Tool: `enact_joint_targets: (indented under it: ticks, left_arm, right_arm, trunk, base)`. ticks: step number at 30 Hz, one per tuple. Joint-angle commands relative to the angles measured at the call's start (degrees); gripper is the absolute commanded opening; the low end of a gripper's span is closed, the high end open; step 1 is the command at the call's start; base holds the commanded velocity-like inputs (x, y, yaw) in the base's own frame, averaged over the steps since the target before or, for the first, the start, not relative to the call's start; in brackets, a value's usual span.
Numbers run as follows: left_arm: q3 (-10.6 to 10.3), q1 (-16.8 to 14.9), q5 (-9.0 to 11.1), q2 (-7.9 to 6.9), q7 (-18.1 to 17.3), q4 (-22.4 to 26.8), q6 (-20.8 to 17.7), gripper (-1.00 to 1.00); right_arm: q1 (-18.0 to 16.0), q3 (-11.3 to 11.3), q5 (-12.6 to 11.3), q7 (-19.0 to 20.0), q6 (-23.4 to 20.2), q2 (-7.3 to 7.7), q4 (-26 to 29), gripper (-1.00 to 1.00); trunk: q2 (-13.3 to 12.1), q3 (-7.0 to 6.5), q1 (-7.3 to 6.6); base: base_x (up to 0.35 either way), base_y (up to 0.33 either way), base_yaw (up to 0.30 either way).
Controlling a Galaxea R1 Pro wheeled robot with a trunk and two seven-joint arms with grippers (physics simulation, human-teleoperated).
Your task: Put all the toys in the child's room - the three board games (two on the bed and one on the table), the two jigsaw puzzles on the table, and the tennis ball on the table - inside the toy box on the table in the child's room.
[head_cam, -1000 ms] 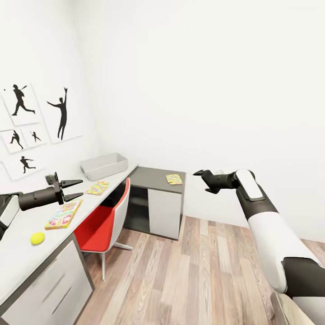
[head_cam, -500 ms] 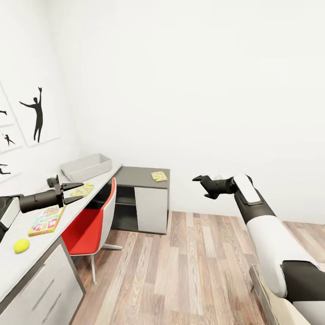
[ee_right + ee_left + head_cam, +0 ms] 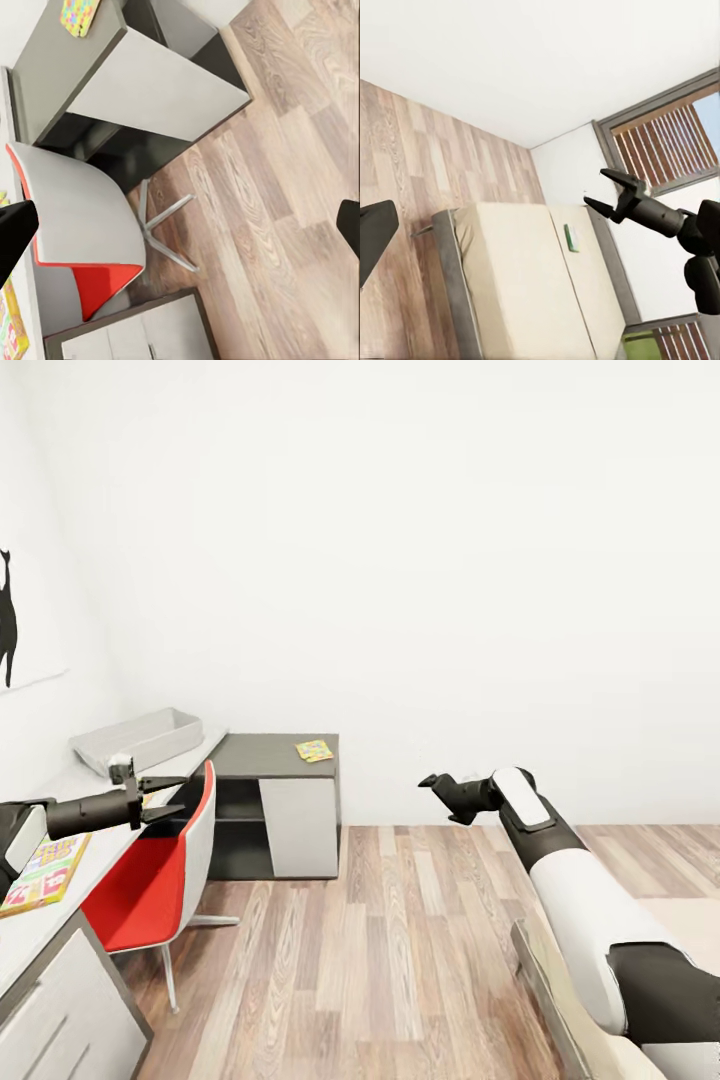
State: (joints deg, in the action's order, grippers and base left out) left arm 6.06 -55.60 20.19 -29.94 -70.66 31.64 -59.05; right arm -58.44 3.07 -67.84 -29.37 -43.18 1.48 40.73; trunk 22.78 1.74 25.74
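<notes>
On grey cabinet, thin multicolour jigsaw square, wood-plank floor

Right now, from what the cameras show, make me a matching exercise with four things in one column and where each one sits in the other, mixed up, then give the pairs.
Things:
1. toy box
2. jigsaw puzzle
3. board game
4. red chair

Places:
A. on the low dark grey cabinet
B. on the floor, pushed in at the desk
C. at the far end of the pale desk, by the wall
D. on the near part of the desk, below the left gripper

Pairs: 1-C, 2-A, 3-D, 4-B
</notes>
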Motion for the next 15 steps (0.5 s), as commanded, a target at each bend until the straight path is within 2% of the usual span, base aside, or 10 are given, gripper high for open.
enact_joint_targets:
  ticks: [1, 9, 13, 15]
  left_arm:
    - [0.0, 0.1, 0.0, 0.0, -0.1, 0.0, -0.3, 1.0]
    - [0.0, 0.6, -0.4, 0.18, -0.1, 0.0, 0.9, 1.0]
    - [0.0, 0.7, -0.6, 0.2, 0.0, 0.0, 1.1, 1.0]
    - [0.0, 0.9, -1.2, 0.22, -0.1, 0.0, 1.2, 1.0]
  right_arm:
    - [0.0, 0.7, -0.1, -0.5, 0.7, -0.16, -0.4, 1.0]
    - [0.1, 4.7, 3.0, -0.5, 5.2, -2.16, -5.0, 1.0]
    - [0.1, 7.6, 4.3, -0.5, 6.8, -3.4, -7.8, 1.0]
    - [0.1, 10.2, 5.1, -0.5, 8.6, -4.46, -9.9, 1.0]
  trunk:
    - [0.1, 0.14, 0.04]
    - [0.1, 0.14, 0.04]
    - [0.1, 0.14, 0.04]
    - [0.1, 0.14, 0.04]
  base:
    - [-0.002, 0.001, -0.281]
    - [-0.001, 0.001, -0.281]
    - [0.0, 0.0, -0.281]
    - [0.0, 0.0, -0.281]
